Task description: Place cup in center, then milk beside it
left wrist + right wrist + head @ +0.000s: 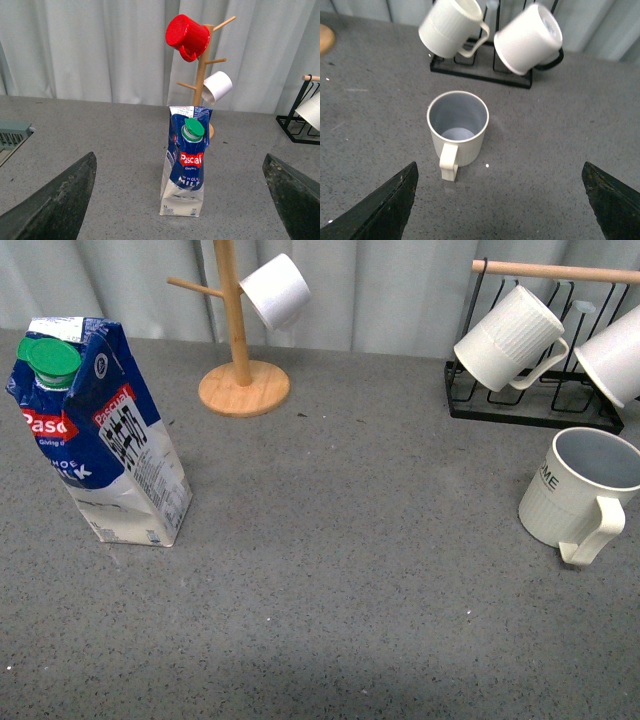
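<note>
One cup point(580, 490) and one milk carton point(100, 430) stand well apart on the bench point(350, 590); left claw point(179, 165) and right claw point(499, 167) both gape wide, empty.

The cream ribbed cup point(578, 486) stands upright at the right, handle toward the robot. The blue-and-white milk point(98, 430) stands upright far left, green cap on

Milk point(100, 440) L, cup point(575, 490) R on table point(350, 570); mug tree point(243, 388) behind milk, 2-mug rack point(560, 271) behind cup

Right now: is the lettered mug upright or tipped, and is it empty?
Upright and empty. The mug stands on its base, mouth up; the right wrist view shows its bare grey-blue bottom.
</note>
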Motion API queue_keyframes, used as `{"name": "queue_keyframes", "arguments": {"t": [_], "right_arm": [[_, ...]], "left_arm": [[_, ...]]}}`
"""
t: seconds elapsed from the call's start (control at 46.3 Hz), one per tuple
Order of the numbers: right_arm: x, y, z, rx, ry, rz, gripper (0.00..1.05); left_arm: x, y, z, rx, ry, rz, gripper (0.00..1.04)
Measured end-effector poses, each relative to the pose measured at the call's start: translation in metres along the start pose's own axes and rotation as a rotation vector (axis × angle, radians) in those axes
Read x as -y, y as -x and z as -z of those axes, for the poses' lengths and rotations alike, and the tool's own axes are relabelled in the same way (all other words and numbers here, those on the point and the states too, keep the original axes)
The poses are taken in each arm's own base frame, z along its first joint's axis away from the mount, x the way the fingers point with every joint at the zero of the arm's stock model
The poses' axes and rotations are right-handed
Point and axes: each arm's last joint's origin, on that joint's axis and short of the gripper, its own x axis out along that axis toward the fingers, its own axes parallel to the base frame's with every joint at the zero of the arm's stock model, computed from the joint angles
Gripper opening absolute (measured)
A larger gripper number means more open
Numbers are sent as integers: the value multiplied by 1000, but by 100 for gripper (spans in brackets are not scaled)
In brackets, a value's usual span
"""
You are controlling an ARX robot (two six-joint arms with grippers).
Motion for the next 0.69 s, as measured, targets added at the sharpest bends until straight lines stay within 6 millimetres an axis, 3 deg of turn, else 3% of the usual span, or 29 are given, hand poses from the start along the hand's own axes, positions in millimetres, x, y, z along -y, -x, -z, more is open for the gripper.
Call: {"name": "queue_keyframes", "arguments": {"t": [0.216, 0.497, 0.692], "right_arm": [[18, -64, -6, -219, -51, 39, 95], [21, -121, -12, -368, -97, 37, 95], [21, -146, -16, -410, -120, 42, 95]], "left_arm": [[0, 0, 0, 0, 0, 0, 98], [0, 0, 0, 0, 0, 0, 98], [0, 0, 0, 0, 0, 0, 98]]}}
